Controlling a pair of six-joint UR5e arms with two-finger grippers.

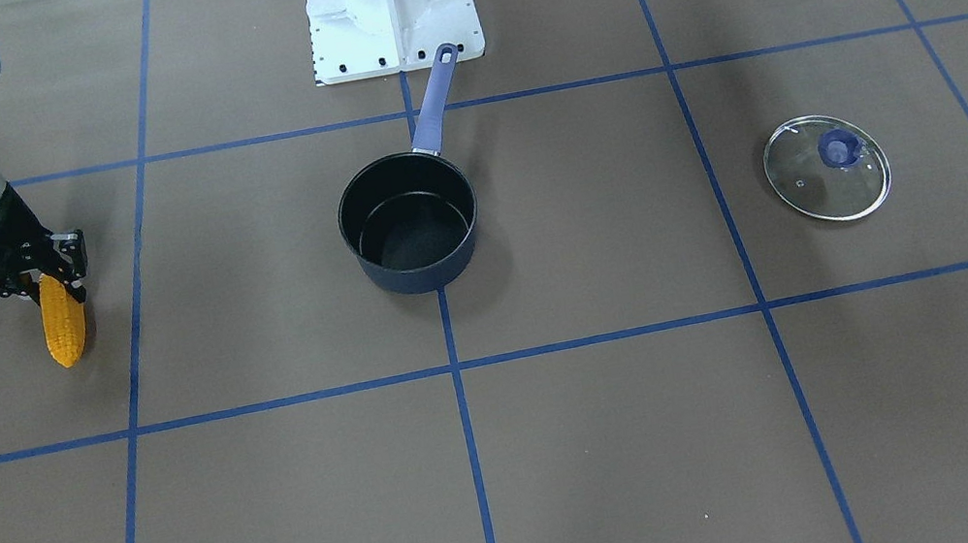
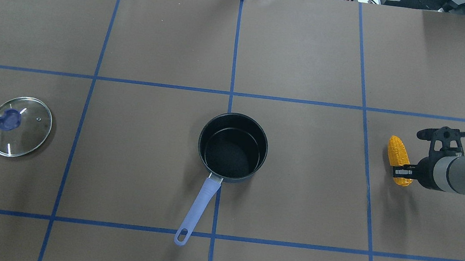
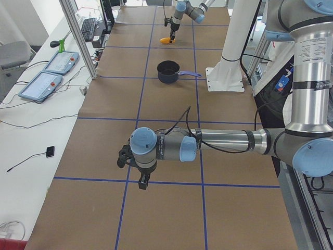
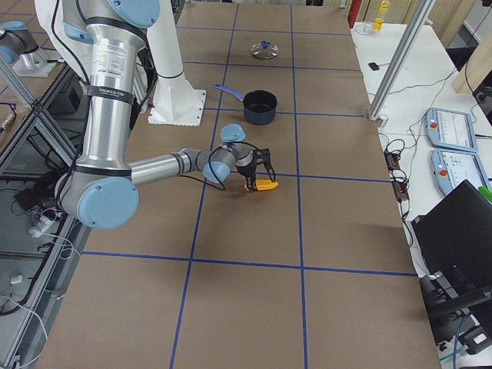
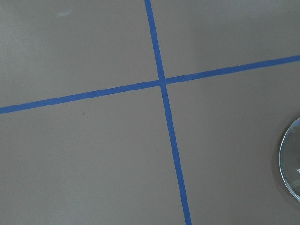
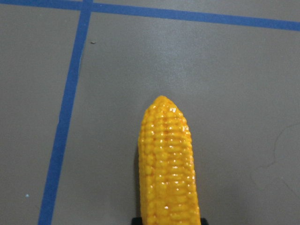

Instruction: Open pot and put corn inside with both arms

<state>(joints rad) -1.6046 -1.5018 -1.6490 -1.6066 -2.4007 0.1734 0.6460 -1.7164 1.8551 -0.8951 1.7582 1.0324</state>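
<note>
The pot (image 1: pixel 421 274) stands open and empty at the table's middle, its lavender handle (image 2: pixel 200 203) pointing toward the robot's base. Its glass lid (image 2: pixel 18 126) with the blue knob lies flat on the table far to the robot's left; its rim shows in the left wrist view (image 5: pixel 291 164). My right gripper (image 2: pixel 402 171) is shut on the thick end of the corn (image 2: pixel 399 157), far right of the pot; the cob's tapered tip points away in the right wrist view (image 6: pixel 166 159). My left gripper (image 3: pixel 140 178) shows only in the left side view, and I cannot tell whether it is open or shut.
The white pedestal base (image 1: pixel 391 7) stands behind the pot handle. Blue tape lines (image 2: pixel 235 52) grid the brown table cover. Control tablets (image 3: pixel 49 75) and cables lie on the white bench beside the table.
</note>
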